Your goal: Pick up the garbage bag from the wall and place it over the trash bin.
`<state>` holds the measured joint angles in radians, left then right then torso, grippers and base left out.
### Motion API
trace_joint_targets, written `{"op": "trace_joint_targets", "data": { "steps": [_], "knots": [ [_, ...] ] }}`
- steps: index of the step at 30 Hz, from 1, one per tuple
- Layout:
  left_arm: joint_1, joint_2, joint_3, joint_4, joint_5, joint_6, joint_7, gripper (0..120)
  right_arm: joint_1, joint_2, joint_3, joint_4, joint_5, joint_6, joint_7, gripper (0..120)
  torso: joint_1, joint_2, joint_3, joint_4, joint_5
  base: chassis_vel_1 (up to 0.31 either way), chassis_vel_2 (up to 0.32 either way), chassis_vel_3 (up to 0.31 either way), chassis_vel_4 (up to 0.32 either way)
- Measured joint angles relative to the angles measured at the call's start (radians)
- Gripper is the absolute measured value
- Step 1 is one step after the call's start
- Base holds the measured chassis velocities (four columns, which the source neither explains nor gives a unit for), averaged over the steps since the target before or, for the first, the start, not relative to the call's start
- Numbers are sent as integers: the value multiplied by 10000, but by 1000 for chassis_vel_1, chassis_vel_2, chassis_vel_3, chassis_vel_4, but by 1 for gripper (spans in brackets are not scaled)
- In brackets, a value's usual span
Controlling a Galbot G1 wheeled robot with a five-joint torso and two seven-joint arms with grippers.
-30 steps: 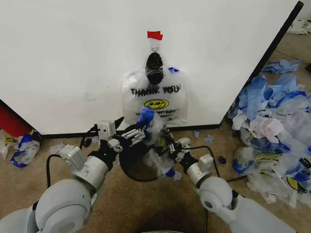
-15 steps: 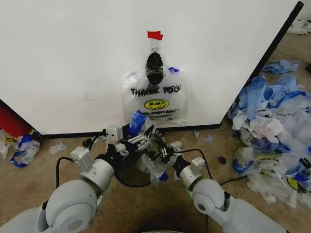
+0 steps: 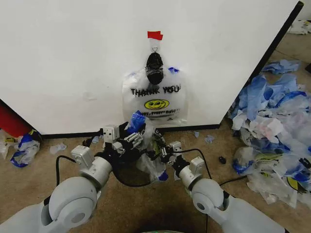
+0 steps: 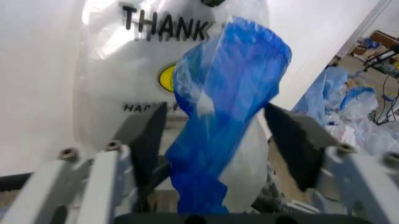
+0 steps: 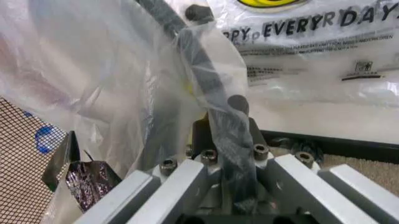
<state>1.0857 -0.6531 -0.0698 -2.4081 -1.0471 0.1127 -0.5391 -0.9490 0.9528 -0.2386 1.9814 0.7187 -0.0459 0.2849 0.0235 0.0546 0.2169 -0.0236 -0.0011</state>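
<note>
Layout as I see it, head view

Wall [image 3: 73,63] ahead; a hung bag [image 3: 154,99] against it below the tape [image 3: 154,35]. Bin [image 3: 127,167] on the floor before that bag. Both grippers, left [image 3: 132,139] and right [image 3: 156,149], meet over the bin, garbage bag [image 3: 148,160] draped between them. Bag pile [image 3: 272,131] on my right; scraps [image 3: 22,148] on my left.

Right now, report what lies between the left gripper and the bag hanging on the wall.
A blue bag handle, standing up between the left gripper's open fingers, in front of the hanging bag; the left wrist view shows it.
</note>
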Motion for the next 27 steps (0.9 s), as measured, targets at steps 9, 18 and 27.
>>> {"op": "trace_joint_targets", "data": {
  "steps": [9,18,27],
  "knots": [
    [66,116,-54,-80,-123,3,25,29,-52,-31,38,21,48,1,41,0,0,0,0,0,0,0,0,0,0],
    [134,168,-69,-103,-149,16,-22,0,-193,-147,232,102,74,55,20,0,0,0,0,0,-1,0,0,0,0],
    [270,232,-35,-154,-80,60,-51,0,-376,-229,417,115,77,217,-96,0,0,0,0,-1,-1,0,0,0,0]
  ]
}}
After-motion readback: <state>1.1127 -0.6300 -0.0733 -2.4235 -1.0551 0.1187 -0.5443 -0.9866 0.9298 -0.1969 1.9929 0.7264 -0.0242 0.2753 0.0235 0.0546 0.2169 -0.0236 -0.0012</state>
